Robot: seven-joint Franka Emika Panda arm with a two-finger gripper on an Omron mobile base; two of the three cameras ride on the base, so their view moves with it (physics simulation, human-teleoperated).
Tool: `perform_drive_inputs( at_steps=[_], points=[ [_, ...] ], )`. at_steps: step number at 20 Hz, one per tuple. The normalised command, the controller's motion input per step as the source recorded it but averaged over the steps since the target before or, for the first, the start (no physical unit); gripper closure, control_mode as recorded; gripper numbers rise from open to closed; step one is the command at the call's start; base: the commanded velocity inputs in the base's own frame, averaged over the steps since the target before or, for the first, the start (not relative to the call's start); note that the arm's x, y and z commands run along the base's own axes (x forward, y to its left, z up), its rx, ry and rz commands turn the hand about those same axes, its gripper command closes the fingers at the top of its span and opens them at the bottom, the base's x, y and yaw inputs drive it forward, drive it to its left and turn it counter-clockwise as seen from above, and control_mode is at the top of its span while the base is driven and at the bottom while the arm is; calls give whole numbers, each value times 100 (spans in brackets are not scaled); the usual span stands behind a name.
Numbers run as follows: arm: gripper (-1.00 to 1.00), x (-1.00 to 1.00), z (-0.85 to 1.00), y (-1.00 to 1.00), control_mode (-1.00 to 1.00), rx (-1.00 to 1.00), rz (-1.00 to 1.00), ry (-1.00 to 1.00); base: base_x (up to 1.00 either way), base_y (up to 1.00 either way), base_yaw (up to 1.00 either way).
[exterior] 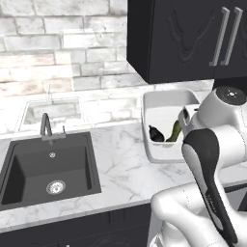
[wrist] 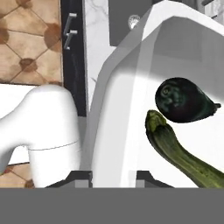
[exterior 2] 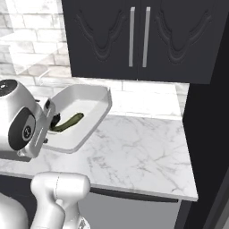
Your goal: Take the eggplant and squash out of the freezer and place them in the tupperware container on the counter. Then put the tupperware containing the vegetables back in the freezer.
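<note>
Gripping the near rim of the tupperware container (wrist: 127, 87), gripper (wrist: 114, 177) clenched on it. Lying inside the container: eggplant (wrist: 183, 100) touching squash (wrist: 183, 155). Tilting above the counter (exterior 2: 143, 147), right of the sink (exterior: 48, 166).

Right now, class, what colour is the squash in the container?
Green, the squash; clearest in the hand view.

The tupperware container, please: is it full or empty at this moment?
Holding both: the eggplant and squash lie inside the tupperware container.

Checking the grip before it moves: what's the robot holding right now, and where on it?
The gripper is shut on the tupperware container, pinching its near rim.
</note>
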Motion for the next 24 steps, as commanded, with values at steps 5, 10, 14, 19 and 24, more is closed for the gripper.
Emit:
perform_drive_inputs(
  at_steps=[5, 10, 14, 19, 24],
  points=[
    [100, -2, 2, -5, -100, -11, 26, -6, 0, 0, 0],
    [100, -1, 8, 0, -100, -2, 23, -17, 0, 0, 0],
    [100, 0, 2, 0, -100, 0, 0, 0, 0, 0, 0],
    [100, -4, 9, -1, -100, 0, 0, -6, 0, 0, 0],
    [100, -1, 28, -2, -100, 0, 0, 0, 0, 0, 0]
  ],
)
